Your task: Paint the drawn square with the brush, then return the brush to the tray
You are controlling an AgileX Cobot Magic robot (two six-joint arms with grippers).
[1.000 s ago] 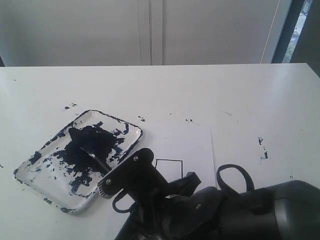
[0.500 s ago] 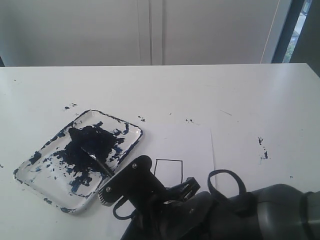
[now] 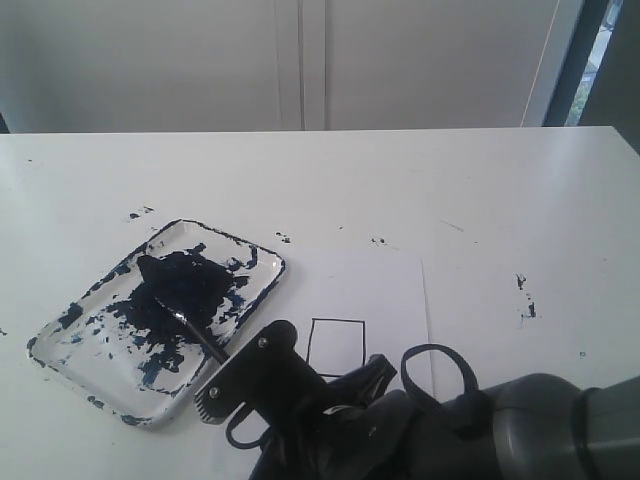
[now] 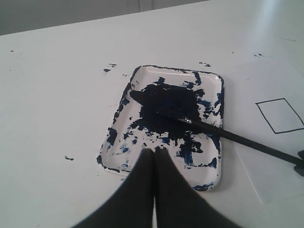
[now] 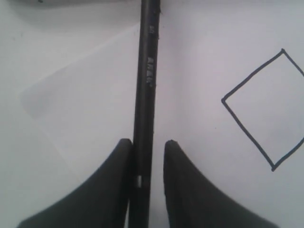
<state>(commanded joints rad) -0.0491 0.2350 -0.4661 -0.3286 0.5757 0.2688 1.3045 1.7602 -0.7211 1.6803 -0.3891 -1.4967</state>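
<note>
Brush: the brush [image 3: 190,325] lies slantwise, its bristle tip in the dark paint in the middle of the tray [image 3: 232,240]; the handle crosses the tray's rim on the paper's side and runs out over the paper sheet [image 3: 380,285].
Handle end: it passes between the jaws of the right gripper [image 5: 147,142].
Right jaws: parted around the handle, not clamped; one finger [image 5: 114,180] lies against the handle, while a thin white gap shows before the other.
Right arm pose: the right arm [image 3: 450,430] comes in low from the lower right corner of the exterior view. It stretches across the bottom of the sheet, with its wrist block beside the tray's near corner and a cable loop [image 3: 440,365] standing up behind it.
Left gripper: the left gripper [image 4: 154,152] is held up and back from the tray, pointing across it; its jaws are pressed together with nothing between them.
Drawn square: the drawn square [image 3: 335,345] sits on the sheet just beside the right wrist, its inside white.
Tray: on the worktop [image 3: 400,180], left of the sheet, heavily smeared.
Worktop marks: small paint specks [image 3: 525,295] lie right of the sheet.
</note>
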